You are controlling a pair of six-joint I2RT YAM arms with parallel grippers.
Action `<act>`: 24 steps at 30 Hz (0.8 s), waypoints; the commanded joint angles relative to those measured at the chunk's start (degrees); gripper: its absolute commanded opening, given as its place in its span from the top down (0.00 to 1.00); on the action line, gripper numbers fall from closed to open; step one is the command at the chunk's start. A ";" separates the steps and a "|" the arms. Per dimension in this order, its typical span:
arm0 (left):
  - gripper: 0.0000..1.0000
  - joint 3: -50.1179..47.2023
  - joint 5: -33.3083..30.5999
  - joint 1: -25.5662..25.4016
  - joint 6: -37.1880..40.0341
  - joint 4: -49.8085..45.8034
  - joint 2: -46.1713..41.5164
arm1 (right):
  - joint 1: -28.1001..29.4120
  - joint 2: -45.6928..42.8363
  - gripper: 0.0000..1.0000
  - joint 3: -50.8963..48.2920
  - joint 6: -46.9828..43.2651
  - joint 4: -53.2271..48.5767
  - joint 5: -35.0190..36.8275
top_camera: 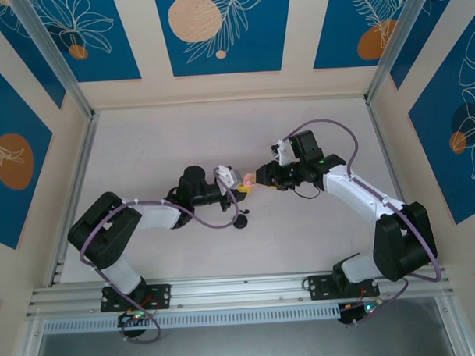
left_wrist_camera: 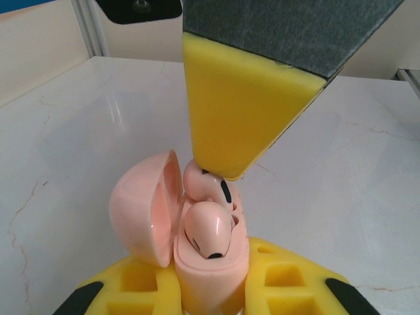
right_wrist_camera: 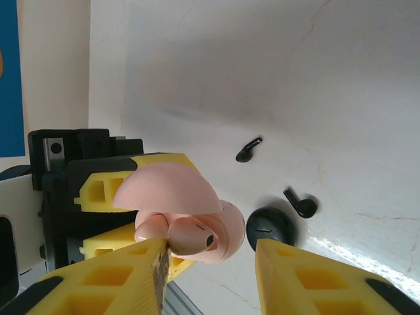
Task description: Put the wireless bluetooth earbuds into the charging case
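My left gripper [left_wrist_camera: 210,292] is shut on the body of a pale pink charging case [left_wrist_camera: 211,272], whose lid [left_wrist_camera: 141,210] stands open to the left. One pink earbud [left_wrist_camera: 209,230] sits in the near socket. A second pink earbud [left_wrist_camera: 199,178] stands half out of the far socket, with one yellow finger [left_wrist_camera: 239,105] of my right gripper touching its top. In the right wrist view my right gripper [right_wrist_camera: 210,262] is open, its left finger against the pink buds [right_wrist_camera: 190,235]. From above, both grippers meet at the case [top_camera: 246,180] mid-table.
A black charging case [right_wrist_camera: 270,228] lies shut on the white table [right_wrist_camera: 295,79], just beyond the pink one. Two black earbuds lie loose near it, one [right_wrist_camera: 249,149] farther out and one [right_wrist_camera: 300,203] beside it. Seen from above, the black case [top_camera: 241,222] lies below the left gripper.
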 commanded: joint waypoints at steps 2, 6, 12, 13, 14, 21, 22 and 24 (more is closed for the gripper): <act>0.87 -0.39 1.59 -0.55 -0.24 1.79 -1.38 | 0.15 -0.47 0.58 0.91 0.32 -0.14 -1.19; 0.87 -0.54 1.55 -0.55 -0.25 1.77 -1.55 | -0.50 -2.41 0.57 0.68 0.56 0.44 -1.94; 0.87 -0.66 1.50 -0.55 -0.20 1.69 -1.66 | -1.32 -4.36 0.64 0.93 0.65 0.06 -2.31; 0.87 -0.64 1.56 -0.53 -0.20 1.70 -1.64 | -1.33 -4.23 0.67 1.11 0.65 0.09 -2.73; 0.87 -0.60 1.50 -0.54 -0.18 1.70 -1.61 | -1.27 -4.10 0.69 1.29 0.65 0.21 -3.20; 0.87 -0.47 1.60 -0.56 -0.34 1.77 -1.55 | -0.31 -1.91 0.77 2.57 0.23 0.32 -4.24; 0.87 -0.46 1.60 -0.57 -0.32 1.72 -1.58 | -0.21 -1.64 0.77 2.57 0.21 0.49 -4.24; 0.87 -0.43 1.59 -0.54 -0.40 1.68 -1.56 | -0.05 -1.11 0.78 2.64 0.13 0.59 -4.34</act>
